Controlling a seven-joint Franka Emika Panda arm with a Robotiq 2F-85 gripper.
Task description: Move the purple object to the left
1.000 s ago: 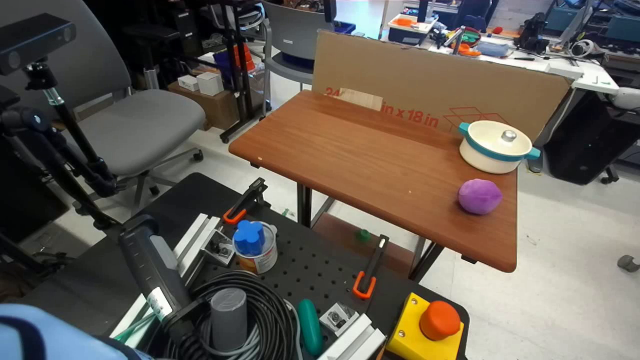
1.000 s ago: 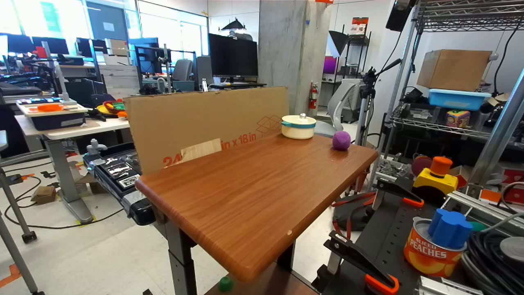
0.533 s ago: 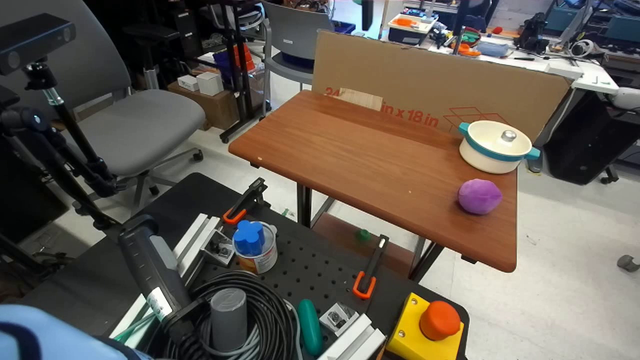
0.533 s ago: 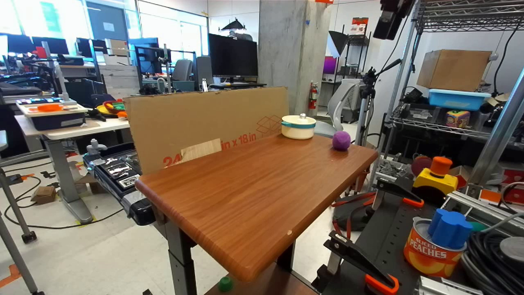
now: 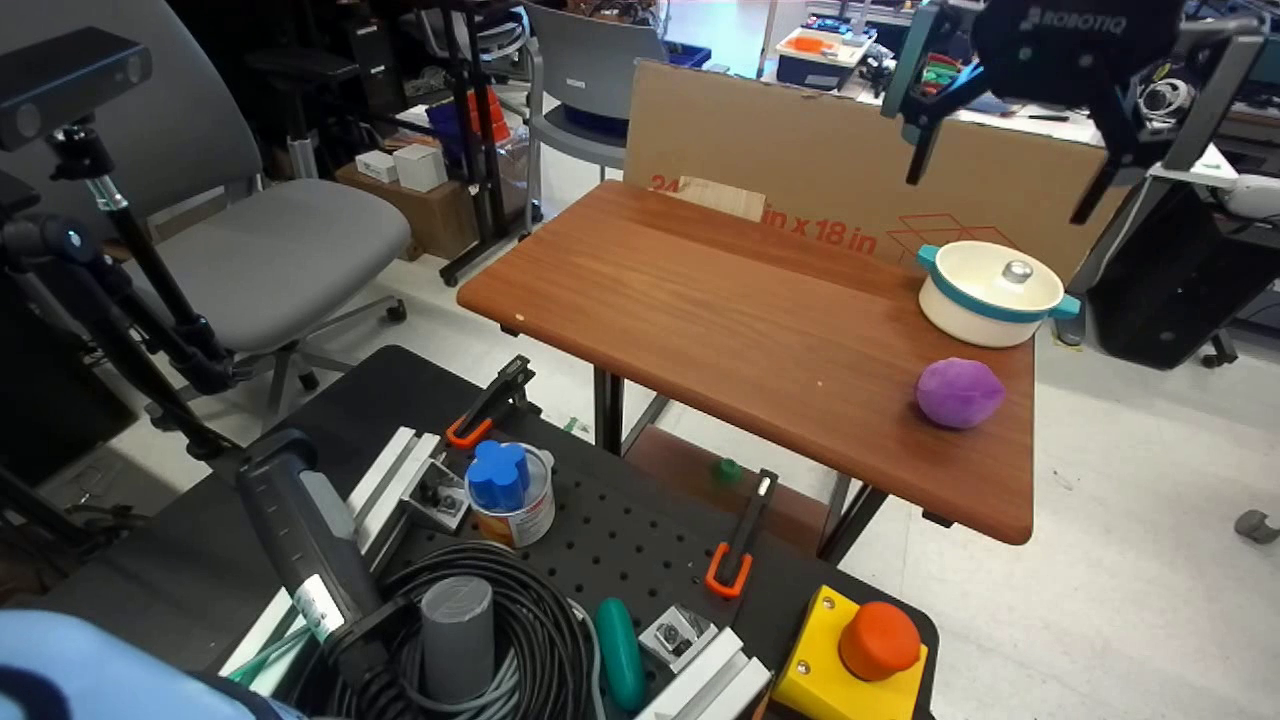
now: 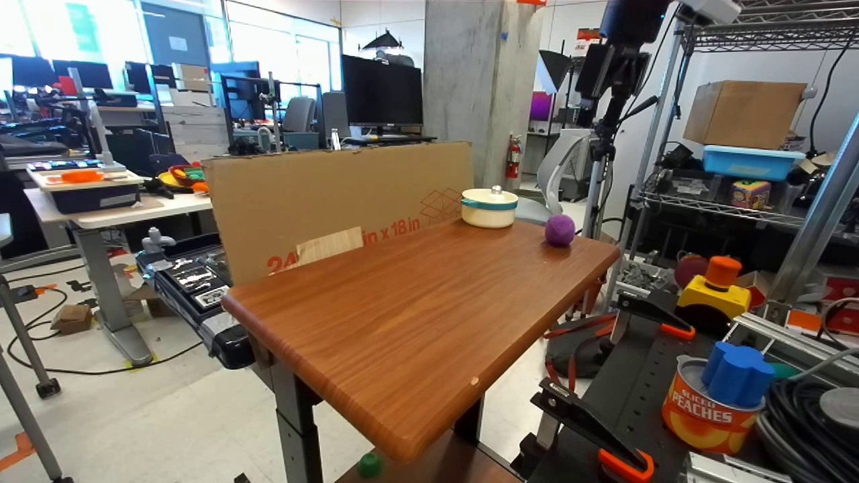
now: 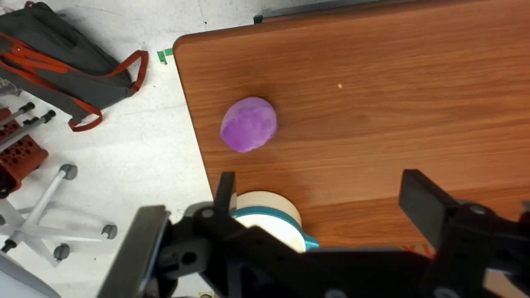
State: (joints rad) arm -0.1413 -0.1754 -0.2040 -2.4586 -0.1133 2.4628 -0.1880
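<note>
The purple object (image 5: 960, 393), a small rounded lump, rests on the brown table near its end. It also shows in an exterior view (image 6: 560, 230) and in the wrist view (image 7: 249, 124). My gripper (image 5: 998, 200) hangs high above the table, fingers down, over the side where the white pot stands. In the wrist view the gripper (image 7: 318, 173) has its two fingers wide apart with nothing between them. The purple object lies beyond the left fingertip there, well below and apart from it. In an exterior view the gripper (image 6: 587, 114) shows edge-on, above the far end.
A white pot with teal rim and handles (image 5: 990, 295) and a lid stands beside the purple object, partly hidden by my gripper in the wrist view. A cardboard panel (image 5: 850, 170) stands along the table's (image 5: 700, 300) long edge. The table end is close to the purple object.
My gripper has come down partly into view from the top of the exterior pictures, over the pot's end of the table. The purple object and the pot have not moved.
</note>
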